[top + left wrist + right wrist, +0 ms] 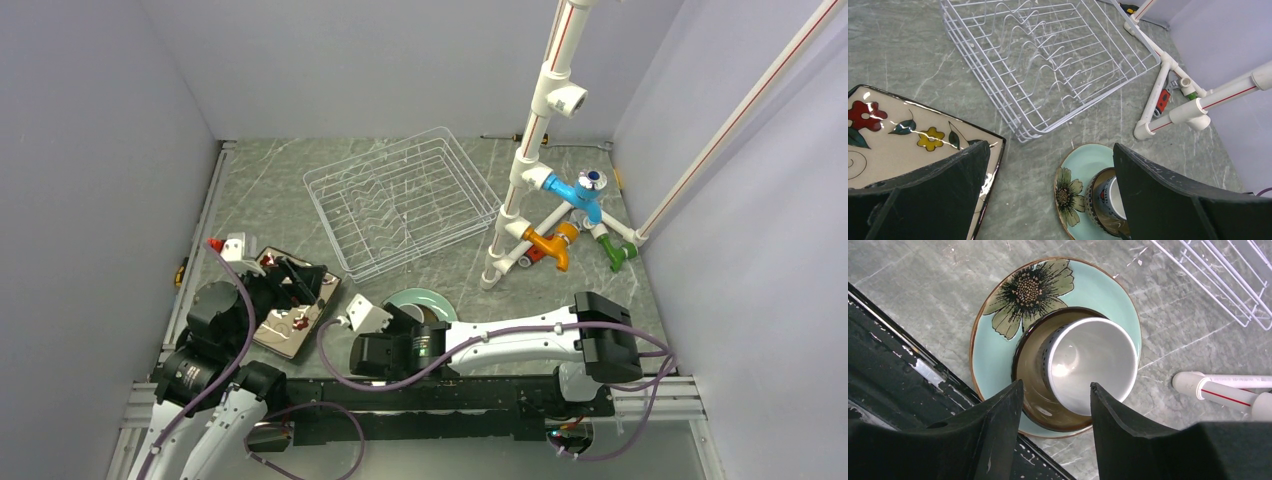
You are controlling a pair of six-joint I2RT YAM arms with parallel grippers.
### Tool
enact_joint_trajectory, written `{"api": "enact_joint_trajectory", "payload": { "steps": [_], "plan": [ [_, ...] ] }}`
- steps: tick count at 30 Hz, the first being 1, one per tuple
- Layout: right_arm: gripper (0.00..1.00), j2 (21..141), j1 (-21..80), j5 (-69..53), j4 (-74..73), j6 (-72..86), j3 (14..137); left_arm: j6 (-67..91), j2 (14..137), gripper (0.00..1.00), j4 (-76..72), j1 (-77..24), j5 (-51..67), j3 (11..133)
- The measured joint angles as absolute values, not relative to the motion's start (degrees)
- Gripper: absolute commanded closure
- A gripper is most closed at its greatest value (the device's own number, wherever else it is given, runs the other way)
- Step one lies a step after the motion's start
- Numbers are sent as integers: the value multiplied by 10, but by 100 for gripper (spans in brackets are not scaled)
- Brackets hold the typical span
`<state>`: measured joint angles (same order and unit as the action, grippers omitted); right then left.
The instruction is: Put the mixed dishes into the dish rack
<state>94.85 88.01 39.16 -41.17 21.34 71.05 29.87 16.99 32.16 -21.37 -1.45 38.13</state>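
A small white mug (1088, 360) stands inside a brown bowl (1030, 370) on the pale green flower plate (998, 355), close to the table's near edge. My right gripper (1055, 384) hangs over their near side, half open. One fingertip is by the bowl's rim and the other is over the mug's mouth, with no grip visible. The same stack shows in the top view as the green plate (425, 300) just ahead of my right gripper (425, 318). My left gripper (1050, 145) is wide open and empty above the cream floral plate (898, 135), which lies flat at left (295, 325). The white dish rack (405, 200) is empty.
A white pipe stand (540, 150) with coloured fittings rises right of the rack, its foot (1148, 131) near the green plate (1083, 165). Grey walls enclose the table on three sides. The black base rail (898, 365) runs just beside the plate.
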Motion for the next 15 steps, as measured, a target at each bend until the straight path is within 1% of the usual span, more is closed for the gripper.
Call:
{"api": "enact_joint_trajectory", "payload": {
  "steps": [11,15],
  "plan": [
    [55,950,880,390,-380,203,687,307,175,1,322,-214,-13,381],
    [60,959,880,389,-367,196,684,308,177,1,322,-214,-13,381]
  ]
}}
